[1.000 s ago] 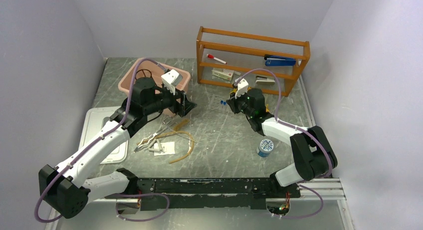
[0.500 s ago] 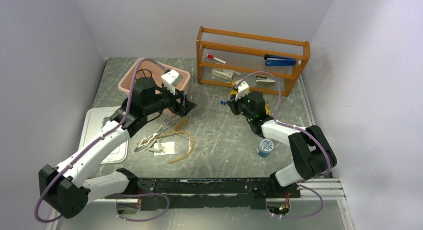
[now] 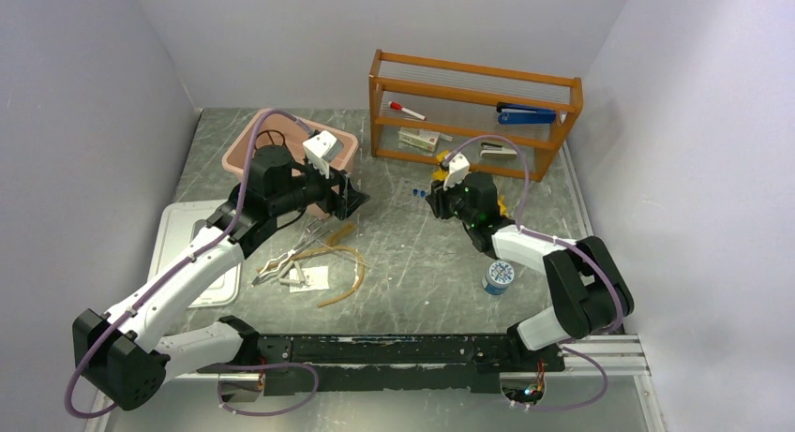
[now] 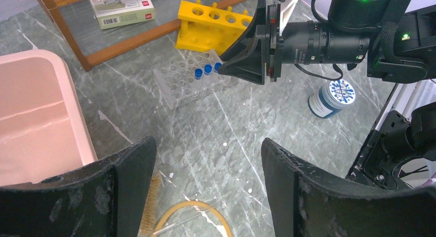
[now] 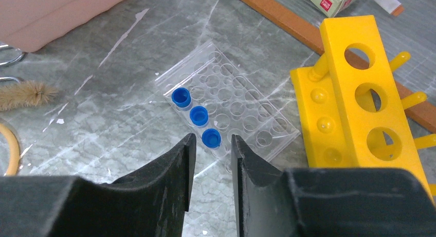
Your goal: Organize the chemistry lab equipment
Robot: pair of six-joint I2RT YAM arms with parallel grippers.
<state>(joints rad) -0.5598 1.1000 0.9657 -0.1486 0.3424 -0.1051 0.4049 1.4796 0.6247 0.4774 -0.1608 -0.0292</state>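
Three blue-capped tubes (image 5: 199, 115) stand in a clear tube rack (image 5: 226, 106) on the table, also in the left wrist view (image 4: 204, 70). My right gripper (image 5: 212, 139) is narrowly open and empty, its tips just short of the nearest blue cap; from above it is at mid-table (image 3: 433, 194). My left gripper (image 4: 205, 144) is wide open and empty, held above the tan rubber tubing (image 4: 190, 219). A thin glass rod (image 4: 182, 221) lies across the tubing loop. Silvery tongs (image 3: 278, 263) lie beside the tubing (image 3: 342, 263). I cannot make out the ring stand.
A yellow test-tube rack (image 5: 360, 93) stands right of the clear rack. A wooden shelf (image 3: 473, 76) holds a red-capped marker (image 3: 406, 110) and a blue stapler (image 3: 525, 116). There is a pink bin (image 3: 239, 156), a white tray (image 3: 178, 235), a blue-lidded jar (image 3: 498, 276) and a brush (image 5: 23, 93).
The right wrist has shifted very slightly. The left arm and the objects have not moved.
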